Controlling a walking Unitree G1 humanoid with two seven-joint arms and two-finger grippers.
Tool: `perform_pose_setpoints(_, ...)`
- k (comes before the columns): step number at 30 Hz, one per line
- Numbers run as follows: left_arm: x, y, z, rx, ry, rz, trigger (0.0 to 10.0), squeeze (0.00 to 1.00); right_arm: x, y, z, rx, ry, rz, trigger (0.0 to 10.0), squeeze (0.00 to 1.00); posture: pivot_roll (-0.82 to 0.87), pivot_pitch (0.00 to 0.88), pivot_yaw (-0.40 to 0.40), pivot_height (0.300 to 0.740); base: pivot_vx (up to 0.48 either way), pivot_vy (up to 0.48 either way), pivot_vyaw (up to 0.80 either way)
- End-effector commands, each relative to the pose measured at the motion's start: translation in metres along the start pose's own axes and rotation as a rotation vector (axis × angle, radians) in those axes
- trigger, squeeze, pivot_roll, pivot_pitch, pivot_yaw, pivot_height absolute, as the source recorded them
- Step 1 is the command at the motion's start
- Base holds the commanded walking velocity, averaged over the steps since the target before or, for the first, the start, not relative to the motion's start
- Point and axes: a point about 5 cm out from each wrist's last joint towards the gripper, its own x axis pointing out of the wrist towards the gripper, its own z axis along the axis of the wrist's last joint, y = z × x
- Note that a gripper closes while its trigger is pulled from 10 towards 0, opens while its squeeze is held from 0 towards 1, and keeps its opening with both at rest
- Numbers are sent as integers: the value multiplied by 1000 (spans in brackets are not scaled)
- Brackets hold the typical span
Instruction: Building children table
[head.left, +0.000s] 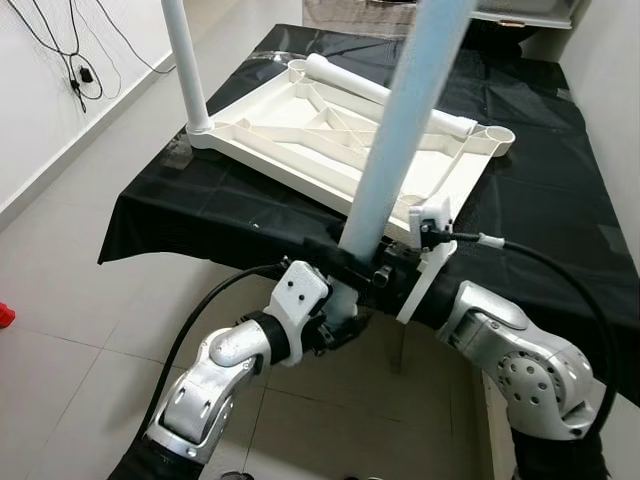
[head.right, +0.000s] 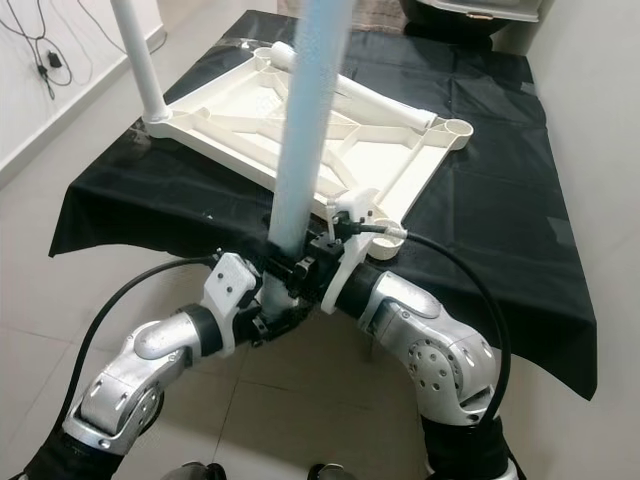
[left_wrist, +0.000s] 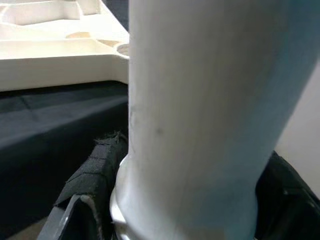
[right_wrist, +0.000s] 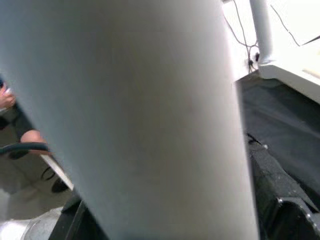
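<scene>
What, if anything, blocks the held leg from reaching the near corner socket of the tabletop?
Nothing visible does. Both tools, left and right, hold the leg upright at the near corner of the upside-down tabletop. The socket itself is partly hidden behind the tools.

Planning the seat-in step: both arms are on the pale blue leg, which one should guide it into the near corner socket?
Right, probably. The right gripper clamps the leg on the side toward the upturned tabletop; the left gripper holds lower, nearer the robot. Near socket is partly hidden.

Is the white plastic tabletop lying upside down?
Yes. The white plastic tabletop shows its ribbed underside upward, with one white leg standing in a corner socket.
</scene>
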Motion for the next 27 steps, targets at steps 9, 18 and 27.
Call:
perform_pose_setpoints(9, -8, -25, -3, -112, 22, -172, 10000, 0, 0, -2, 4, -34, -13, 24, 10000, 0, 54, 170, -52, 740, 0, 0, 0)
perform_pose_setpoints(18, -11, -28, -2, -125, 36, -203, 10000, 0, -2, 1, 2, -38, 16, 61, 10000, 0, 53, 173, -46, 740, 0, 0, 0)
perform_pose_setpoints(27, -14, -32, -3, -144, 53, -228, 10000, 0, -3, 3, -3, -32, 32, 75, 0, 0, 54, 175, -45, 740, 0, 0, 0)
